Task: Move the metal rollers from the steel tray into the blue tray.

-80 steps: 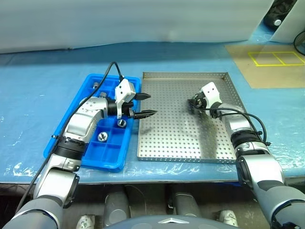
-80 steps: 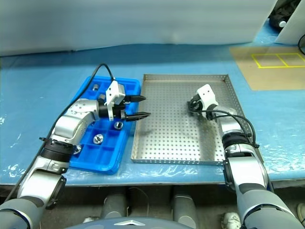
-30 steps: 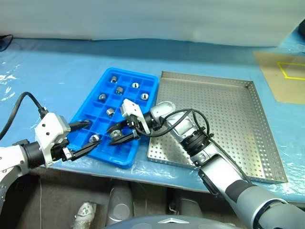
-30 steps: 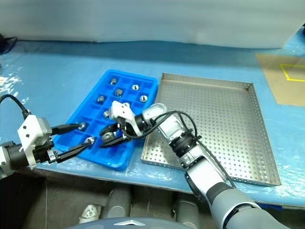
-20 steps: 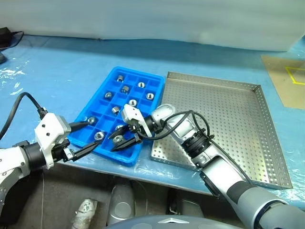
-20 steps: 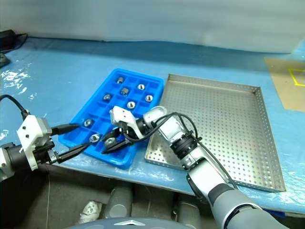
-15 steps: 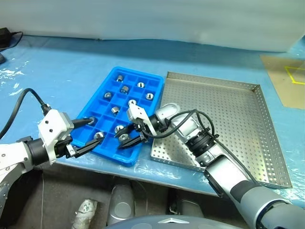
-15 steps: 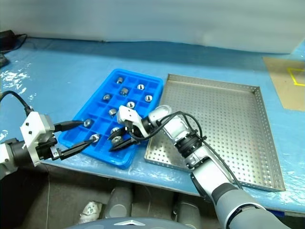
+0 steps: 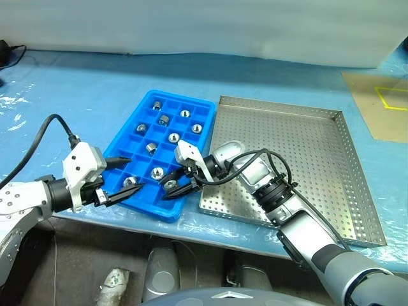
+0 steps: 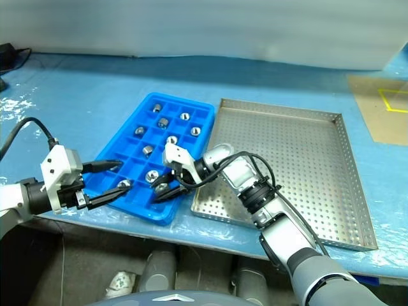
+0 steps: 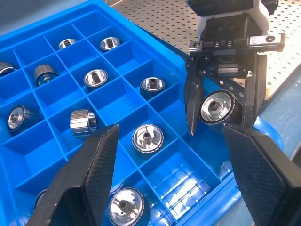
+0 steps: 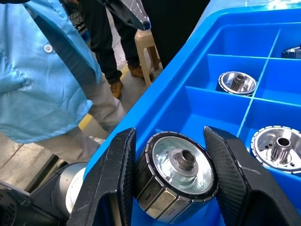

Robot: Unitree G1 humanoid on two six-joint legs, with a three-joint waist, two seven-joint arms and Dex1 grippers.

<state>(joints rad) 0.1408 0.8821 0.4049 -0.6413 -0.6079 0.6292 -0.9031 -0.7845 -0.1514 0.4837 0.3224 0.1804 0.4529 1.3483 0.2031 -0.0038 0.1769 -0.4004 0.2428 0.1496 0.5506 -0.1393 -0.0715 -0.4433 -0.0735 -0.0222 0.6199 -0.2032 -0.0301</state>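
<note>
No brand, label or writing can be read on anything here. At the left, the left gripper (image 9: 113, 182) hangs at the near left edge of the blue tray (image 9: 197, 106) with its two black fingers spread apart and nothing between them. The blue tray sits on the blue-covered table (image 9: 76, 95), its compartments holding several metal rollers (image 9: 157, 171), one to a cell. The right gripper (image 9: 179, 183) reaches across from the right over the tray's near corner, its fingers clamped on one roller (image 12: 176, 176); the head views show that roller between the fingers, while both wrist views show its shiny end face and hollow centre clearly. The right wrist view also takes in a person in a light blue coat (image 12: 37, 70) beyond the table edge. To the right, touching the blue tray, lies the steel tray (image 9: 338, 210).
</note>
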